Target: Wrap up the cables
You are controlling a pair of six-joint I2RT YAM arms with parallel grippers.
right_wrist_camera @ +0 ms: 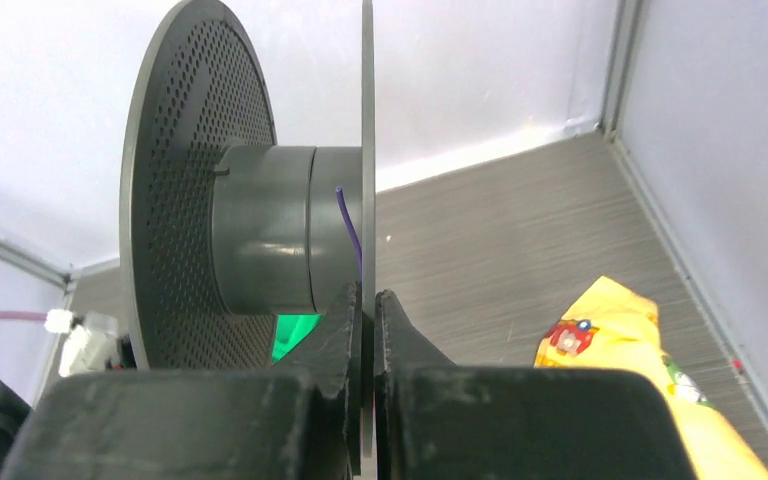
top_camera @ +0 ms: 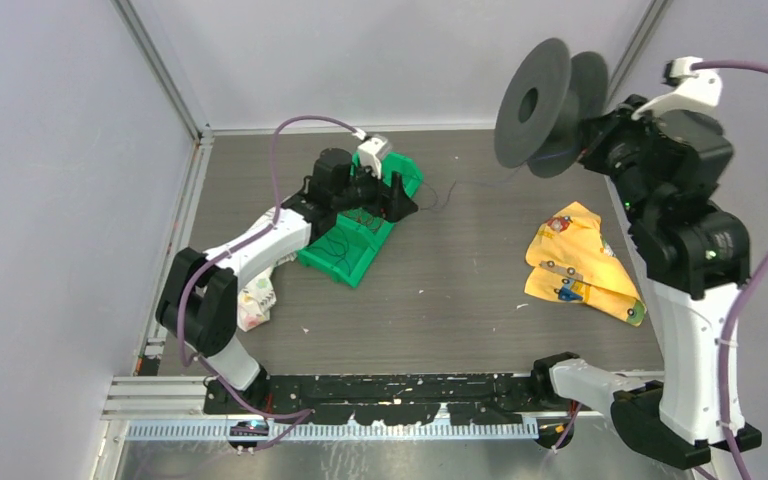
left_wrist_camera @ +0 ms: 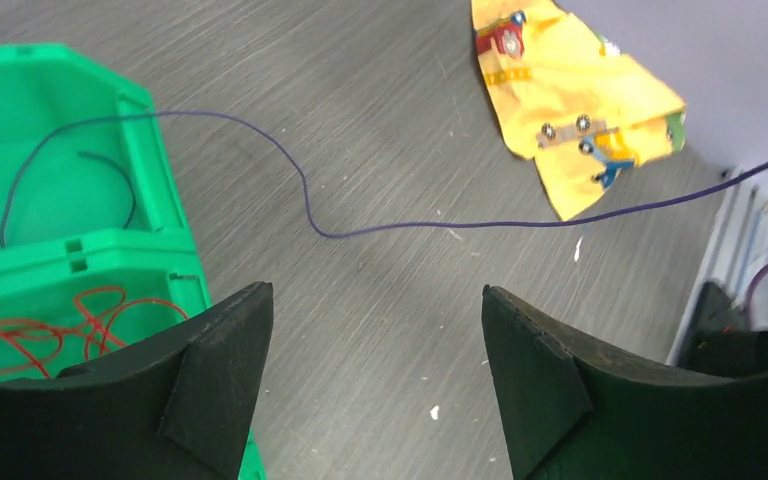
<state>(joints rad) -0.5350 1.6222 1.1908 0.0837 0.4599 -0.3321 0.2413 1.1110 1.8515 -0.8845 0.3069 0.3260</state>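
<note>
Right pincer (right_wrist_camera: 368, 297) is clamped tight on the rim of 1 flange of the black spool (right_wrist_camera: 260, 240), holding it high off the worktop (right_wrist_camera: 520, 220) with the hub roughly level. Thin purple cable (left_wrist_camera: 410, 228) has 1 end against the spool hub, drops through the air to the worktop, then crosses the wall of the green bin (left_wrist_camera: 150, 150) and loops inside 1 compartment. Left pincer (left_wrist_camera: 375, 295) hangs at the bin's edge, jaws wide apart, holding nothing; the cable lies ahead of its fingertips, not between them. Red cables (left_wrist_camera: 80, 315) sit tangled in the neighbouring compartment. Yellow cloth (left_wrist_camera: 570, 90) lies well apart from the bin.
</note>
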